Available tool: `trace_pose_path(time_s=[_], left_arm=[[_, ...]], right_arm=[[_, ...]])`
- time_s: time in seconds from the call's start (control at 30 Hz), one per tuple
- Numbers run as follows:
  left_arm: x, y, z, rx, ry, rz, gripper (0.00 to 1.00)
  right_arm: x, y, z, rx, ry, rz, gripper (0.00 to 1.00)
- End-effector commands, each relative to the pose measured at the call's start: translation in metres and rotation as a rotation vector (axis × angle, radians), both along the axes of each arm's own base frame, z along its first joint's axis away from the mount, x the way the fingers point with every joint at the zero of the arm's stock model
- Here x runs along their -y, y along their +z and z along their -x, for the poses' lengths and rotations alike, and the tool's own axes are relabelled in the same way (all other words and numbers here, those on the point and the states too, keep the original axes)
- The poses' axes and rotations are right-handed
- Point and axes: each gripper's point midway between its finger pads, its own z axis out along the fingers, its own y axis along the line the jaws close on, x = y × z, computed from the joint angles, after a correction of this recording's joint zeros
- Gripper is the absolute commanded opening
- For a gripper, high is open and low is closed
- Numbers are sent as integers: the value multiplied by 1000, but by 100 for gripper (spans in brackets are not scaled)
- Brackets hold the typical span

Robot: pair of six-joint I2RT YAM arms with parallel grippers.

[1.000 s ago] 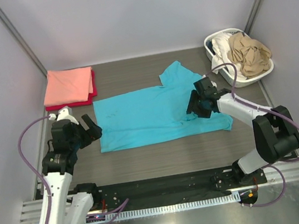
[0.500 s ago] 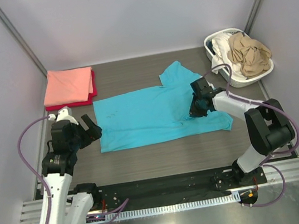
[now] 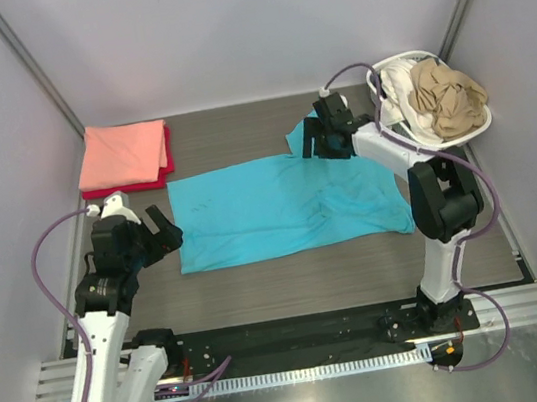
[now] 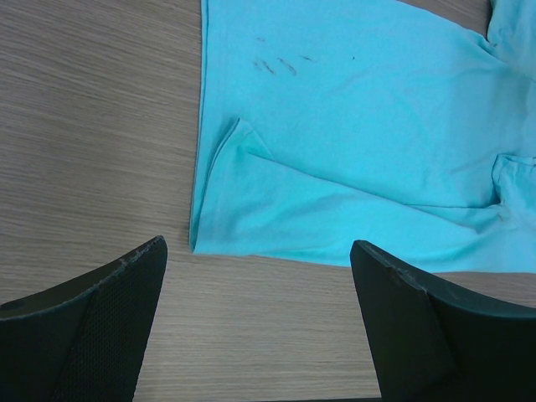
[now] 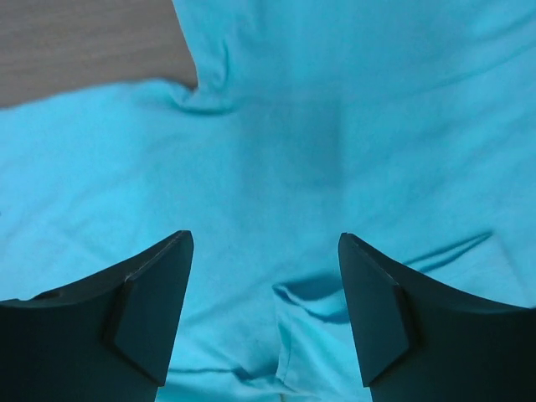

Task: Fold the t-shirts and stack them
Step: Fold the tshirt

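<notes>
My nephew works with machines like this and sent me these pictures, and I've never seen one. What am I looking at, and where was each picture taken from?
These are two robot arms bolted to the near edge of a table. The wide picture comes from a camera above and behind them, and shows the left arm and the right arm. The other two pictures come from cameras on the wrists, so the black shapes at the bottom are each arm's own fingers: the left fingers and the right fingers.

A turquoise t-shirt lies spread on the table. At the far left, a folded pink shirt sits on a red shirt. A white basket at the far right holds a tan shirt and a white shirt.

Both pairs of fingers are open and hold nothing. The right pair hangs over the turquoise t-shirt.
</notes>
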Motion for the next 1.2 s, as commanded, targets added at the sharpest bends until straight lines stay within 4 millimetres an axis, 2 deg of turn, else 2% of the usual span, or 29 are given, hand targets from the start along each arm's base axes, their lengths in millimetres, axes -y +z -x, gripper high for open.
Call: trace_pose_path(time_s=[0.0, 0.03, 0.07, 0.1, 0.13, 0.17, 0.2, 0.23, 0.27, 0.3, 0.33, 0.37, 0.5, 0.53, 0.63, 0.67, 0.7, 0.83, 0.93, 1.0, 1.03, 1.07, 1.13, 1.17], left_arm=[[0, 6, -5, 34, -10, -7, 91], [0, 5, -5, 29, -9, -6, 91], [0, 4, -5, 23, -12, -5, 91], [1, 4, -5, 23, -13, -4, 91], [1, 2, -5, 16, -16, -4, 91], [2, 2, -6, 15, -17, -3, 91], [2, 1, -6, 12, -17, -3, 91], [2, 0, -6, 6, -17, -3, 91], [3, 0, -6, 5, -21, -1, 91], [2, -1, -6, 1, -21, 0, 91], [3, -2, -7, -4, -24, 0, 91], [3, -2, -7, -4, -25, 2, 91], [6, -6, -7, -21, -37, 9, 91], [6, -7, -7, -28, -36, 11, 91], [6, -11, -8, -48, -35, 10, 91], [7, -12, -8, -52, -38, 11, 90], [7, -14, -8, -62, -38, 11, 91], [7, -19, -9, -86, -37, 11, 90], [6, -22, -10, -100, -28, 8, 90], [5, -24, -11, -104, -21, 0, 90], [4, -25, -12, -107, -14, 0, 90], [2, -28, -14, -121, -6, -2, 90], [-3, -30, -21, -127, 28, 7, 90], [-6, -34, -26, -147, 52, 1, 90]], right_arm=[[18, 42, -43, 147, -23, 137, 77], [17, 61, -61, 200, -27, 139, 77], [18, 65, -70, 217, -22, 161, 77], [22, 49, -82, 201, -36, 201, 76], [24, 64, -99, 245, -51, 204, 76], [26, 61, -108, 248, -62, 223, 77], [29, 39, -118, 220, -56, 255, 77], [33, 50, -134, 259, -84, 265, 77], [40, 47, -143, 257, -98, 270, 76], [44, 23, -152, 225, -100, 286, 76], [52, 36, -167, 261, -124, 270, 76], [54, 35, -175, 268, -133, 262, 76], [60, 21, -211, 313, -150, 261, 75], [59, 10, -224, 326, -132, 279, 75], [56, 8, -240, 369, -127, 285, 75], [55, -3, -244, 372, -128, 281, 75], [53, -5, -246, 379, -124, 269, 75], [42, -23, -246, 369, -109, 206, 72], [32, -38, -242, 338, -88, 147, 64], [28, -42, -238, 324, -78, 140, 52], [28, -51, -234, 304, -73, 143, 47], [28, -53, -233, 299, -71, 148, 37], [32, -55, -230, 289, -69, 158, 24], [33, -54, -230, 291, -69, 156, 12]])
